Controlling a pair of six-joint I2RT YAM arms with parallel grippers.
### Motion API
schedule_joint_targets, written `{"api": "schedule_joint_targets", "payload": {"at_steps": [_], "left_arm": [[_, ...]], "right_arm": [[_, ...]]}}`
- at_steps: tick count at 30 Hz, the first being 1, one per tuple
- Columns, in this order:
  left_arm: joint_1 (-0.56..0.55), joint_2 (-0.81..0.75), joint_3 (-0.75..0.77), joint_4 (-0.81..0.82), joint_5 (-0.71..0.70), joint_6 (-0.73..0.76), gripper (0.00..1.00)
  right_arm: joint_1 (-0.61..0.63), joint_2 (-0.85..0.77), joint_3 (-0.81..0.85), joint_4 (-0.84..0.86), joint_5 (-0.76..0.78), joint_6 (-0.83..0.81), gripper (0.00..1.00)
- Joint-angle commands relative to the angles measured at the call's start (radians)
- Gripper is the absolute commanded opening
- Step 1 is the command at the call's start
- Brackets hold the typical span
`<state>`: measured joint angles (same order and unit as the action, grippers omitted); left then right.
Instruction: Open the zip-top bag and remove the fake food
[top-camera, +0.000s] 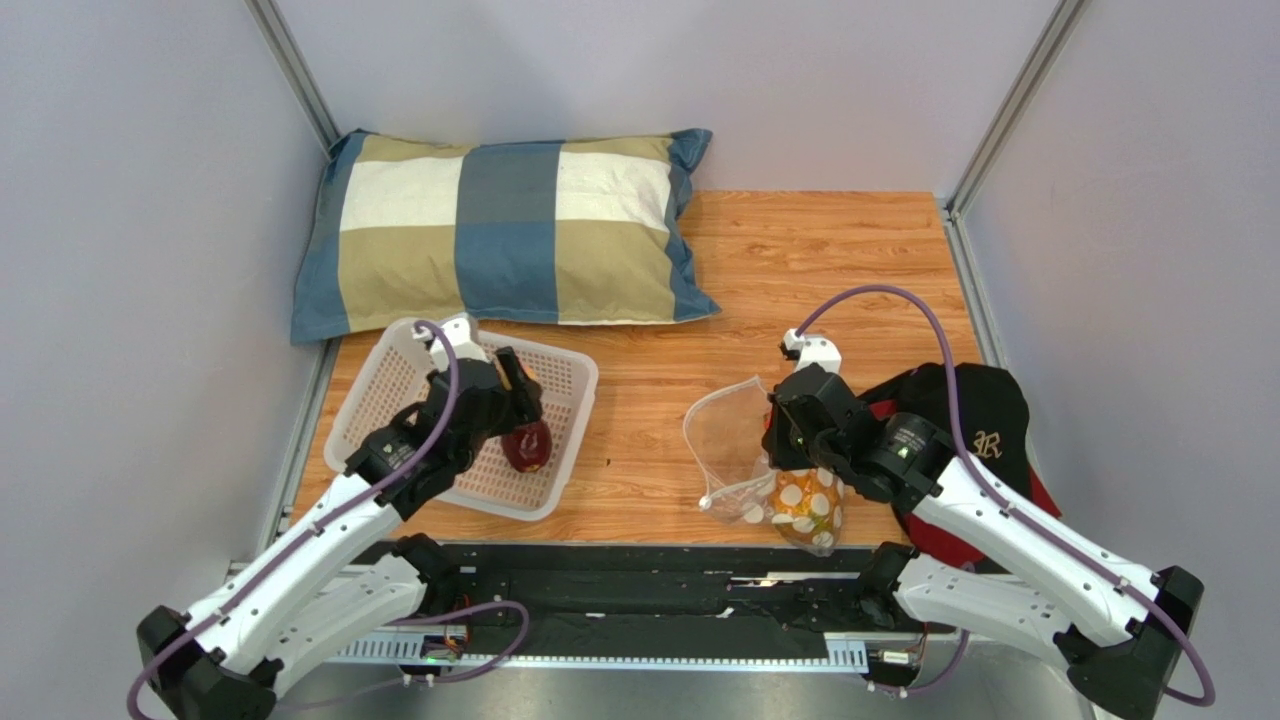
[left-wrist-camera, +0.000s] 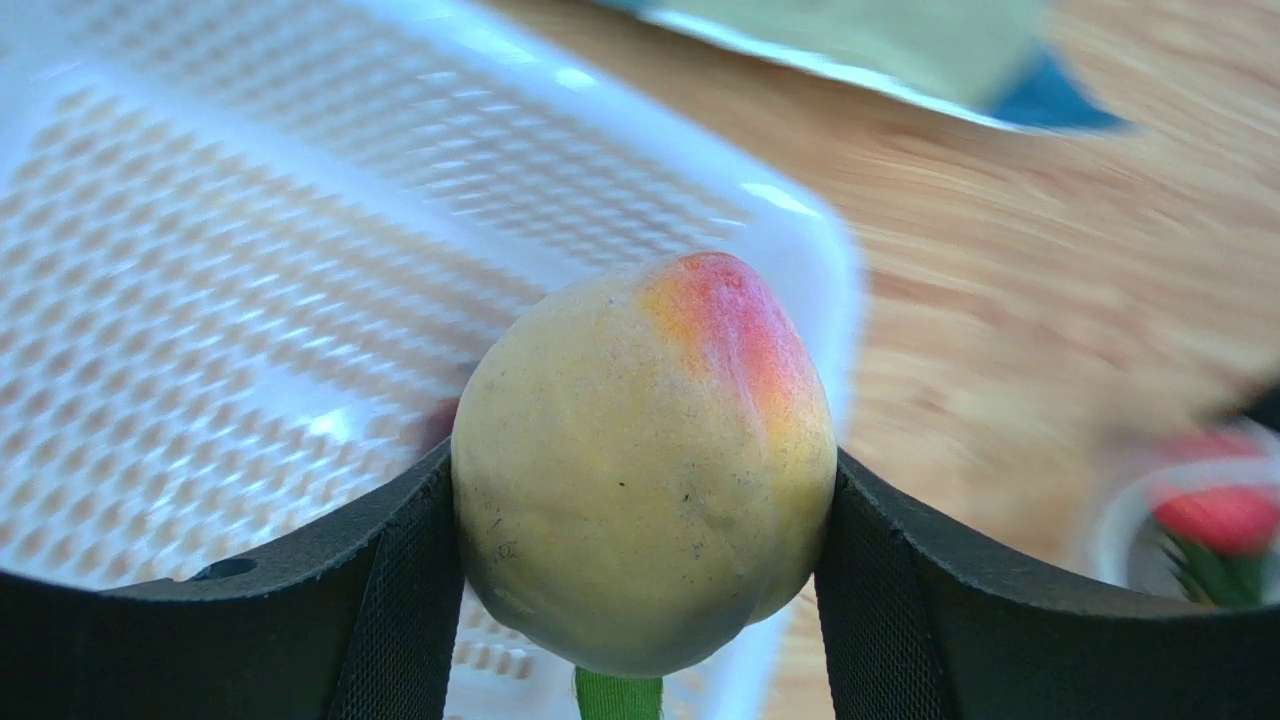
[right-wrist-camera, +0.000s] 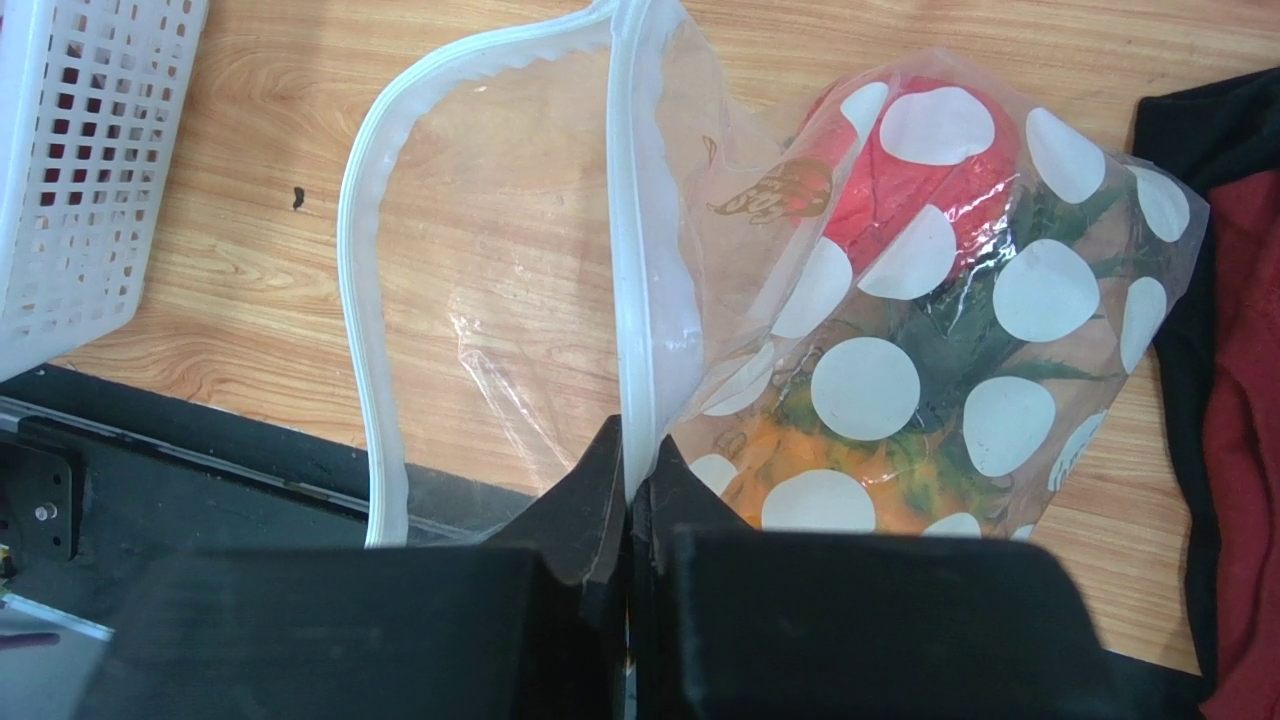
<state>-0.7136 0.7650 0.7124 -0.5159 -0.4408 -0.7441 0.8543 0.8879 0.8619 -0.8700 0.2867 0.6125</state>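
Note:
The clear zip-top bag (right-wrist-camera: 511, 300), white spots on one face, hangs open-mouthed from my right gripper. My right gripper (right-wrist-camera: 631, 488) is shut on its white zip strip (right-wrist-camera: 639, 225). Inside it show a red berry (right-wrist-camera: 902, 180), a green sprig (right-wrist-camera: 977, 338) and an orange frilly piece (right-wrist-camera: 842, 480). From above, the bag (top-camera: 733, 428) sits left of the right gripper (top-camera: 781, 435). My left gripper (left-wrist-camera: 639, 503) is shut on a yellow-orange round fruit (left-wrist-camera: 631, 435) above the white basket (left-wrist-camera: 226, 300). A dark maroon piece (top-camera: 526, 447) lies in that basket under the left gripper (top-camera: 516, 398).
The white perforated basket (top-camera: 406, 353) stands at the left. A checked pillow (top-camera: 504, 225) lies behind it. A black and red cap (top-camera: 984, 413) rests under the right arm. A black rail (top-camera: 631, 578) runs along the near edge.

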Motion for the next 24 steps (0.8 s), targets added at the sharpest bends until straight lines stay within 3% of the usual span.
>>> {"api": "schedule_joint_targets", "payload": {"at_steps": [1, 3, 7, 8, 10, 11, 13, 14, 21, 24], "left_arm": [[0.208, 0.052, -0.048, -0.161, -0.033, -0.139, 0.00], [0.303, 0.091, -0.088, -0.100, 0.031, -0.144, 0.00], [0.333, 0.167, -0.146, -0.029, -0.007, -0.187, 0.01], [0.335, 0.183, -0.149, -0.020, -0.036, -0.208, 0.20], [0.338, 0.235, -0.148, -0.016, -0.045, -0.228, 0.47], [0.339, 0.250, -0.145, -0.024, -0.052, -0.257, 0.73], [0.339, 0.269, -0.140, -0.022, -0.033, -0.255, 0.85], [0.339, 0.266, -0.131, -0.027, -0.018, -0.256, 0.99], [0.339, 0.160, -0.027, -0.148, 0.051, -0.167, 0.99], [0.335, 0.044, -0.019, -0.061, 0.231, -0.016, 0.99]], "right_arm": [[-0.003, 0.008, 0.042, 0.037, -0.001, -0.020, 0.00], [-0.003, 0.011, 0.042, 0.040, -0.012, -0.019, 0.00], [-0.003, 0.017, 0.042, 0.054, -0.038, -0.016, 0.00], [-0.003, 0.020, 0.042, 0.055, -0.046, -0.017, 0.00], [-0.004, 0.020, 0.040, 0.062, -0.058, -0.016, 0.00], [-0.003, 0.023, 0.039, 0.066, -0.069, -0.016, 0.00], [-0.001, 0.028, 0.039, 0.071, -0.080, -0.017, 0.00], [-0.001, 0.035, 0.039, 0.075, -0.095, -0.017, 0.00], [-0.001, 0.068, 0.065, 0.083, -0.146, -0.025, 0.00], [-0.001, 0.068, 0.074, 0.085, -0.155, -0.028, 0.00]]}}
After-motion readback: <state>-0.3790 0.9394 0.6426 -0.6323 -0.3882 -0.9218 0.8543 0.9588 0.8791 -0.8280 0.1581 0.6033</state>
